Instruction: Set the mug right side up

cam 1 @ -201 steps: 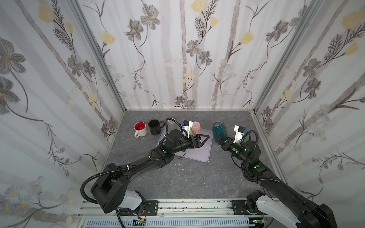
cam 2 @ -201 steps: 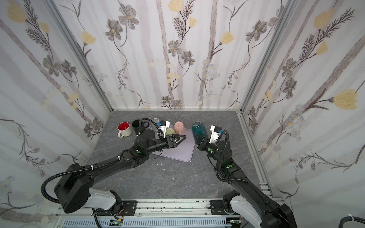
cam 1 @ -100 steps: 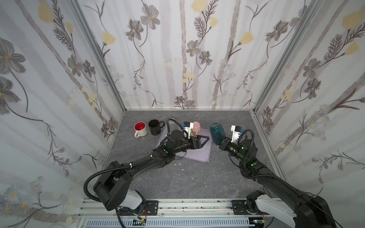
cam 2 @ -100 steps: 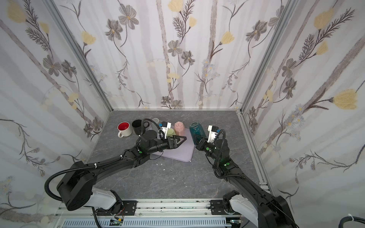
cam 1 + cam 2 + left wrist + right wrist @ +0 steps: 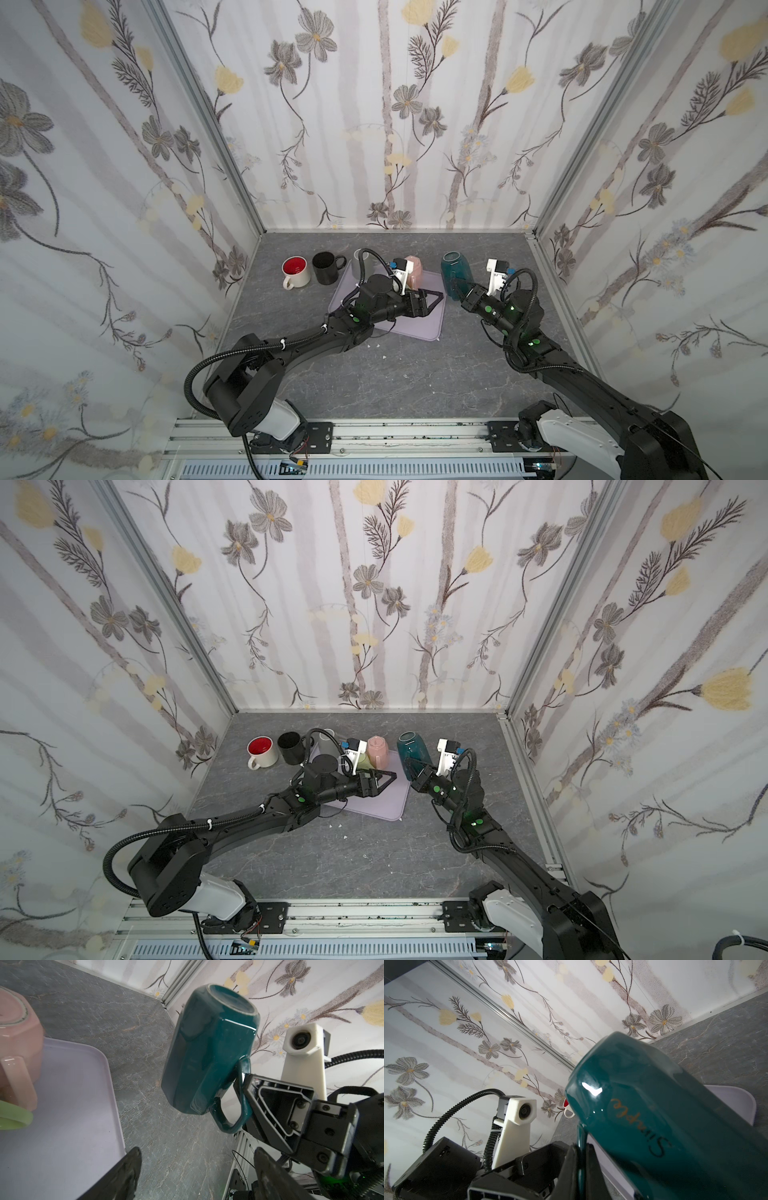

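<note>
The teal mug (image 5: 455, 268) (image 5: 412, 748) hangs above the table just right of the tray, bottom up and tilted. My right gripper (image 5: 457, 289) (image 5: 580, 1147) is shut on its handle, as the left wrist view shows at the mug (image 5: 207, 1053). The mug's side (image 5: 654, 1115) carries gold lettering. My left gripper (image 5: 439, 297) (image 5: 197, 1151) is open and holds nothing. It points at the mug from over the tray's right edge, a short way from it.
A lilac tray (image 5: 415, 328) (image 5: 62, 1105) holds a pink mug (image 5: 415, 268) (image 5: 16, 1028), a green mug (image 5: 362, 761) and a grey mug (image 5: 360, 266). Left of it stand a black mug (image 5: 326, 268) and a white mug with red inside (image 5: 296, 271). Walls close in behind and at both sides.
My right gripper has carried the teal mug a little up and to the left, towards the tray. The left gripper has stayed almost in place.
</note>
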Robot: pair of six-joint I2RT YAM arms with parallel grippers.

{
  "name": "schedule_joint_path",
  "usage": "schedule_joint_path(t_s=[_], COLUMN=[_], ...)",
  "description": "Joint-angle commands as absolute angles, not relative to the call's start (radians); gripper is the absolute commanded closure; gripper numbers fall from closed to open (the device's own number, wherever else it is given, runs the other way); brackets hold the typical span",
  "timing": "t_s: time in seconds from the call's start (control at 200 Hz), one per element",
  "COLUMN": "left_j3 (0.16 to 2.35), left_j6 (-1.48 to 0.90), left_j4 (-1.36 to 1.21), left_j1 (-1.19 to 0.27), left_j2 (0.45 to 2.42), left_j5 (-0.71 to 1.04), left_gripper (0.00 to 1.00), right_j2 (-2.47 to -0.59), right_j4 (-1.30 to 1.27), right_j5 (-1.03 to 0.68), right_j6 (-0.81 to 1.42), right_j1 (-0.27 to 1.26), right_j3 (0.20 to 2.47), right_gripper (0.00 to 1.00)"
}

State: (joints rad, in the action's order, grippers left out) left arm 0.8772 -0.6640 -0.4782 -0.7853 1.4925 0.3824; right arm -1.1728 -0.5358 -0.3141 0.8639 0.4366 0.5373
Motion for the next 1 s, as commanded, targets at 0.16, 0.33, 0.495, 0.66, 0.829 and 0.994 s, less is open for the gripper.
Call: schedule_joint_path(t_s=[0.16,0.33,0.495,0.66,0.829,0.994], left_j3=[0.877,0.824,0.827,0.841,0.833,0.837], left_j6=[-0.278,-0.182,-0.133,-0.119,-0.089,-0.019], left_j4=[-0.484,-0.621,-0.690,-0.726,-0.733,-0.746], left_j1=[-0.850,-0.872,-0.875,-0.875,-0.881,-0.893], left_j2=[1.455,1.442,1.469,1.498,1.506,1.532], left_j5=[0.219,0.136,0.120,0.130,0.123,0.088], left_gripper=[0.15,0.16,0.17,0.18,0.19,0.20], right_j2=[-1.172,-1.187,-1.203,-1.212,-1.222,-1.235], right_j4=[-0.563,-0.541,-0.562,-0.562,-0.574,-0.581], right_j5=[-0.342,-0.356,-0.377,-0.389,-0.405,-0.416], right_j6=[0.912,0.949,0.989,0.993,1.012,1.026], right_j1=[0.436,0.435,0.435,0.434,0.431,0.430], right_j3=[0.617,0.649,0.663,0.683,0.694,0.708], right_gripper=[1.00,1.00,0.98,0.98,0.99,0.99])
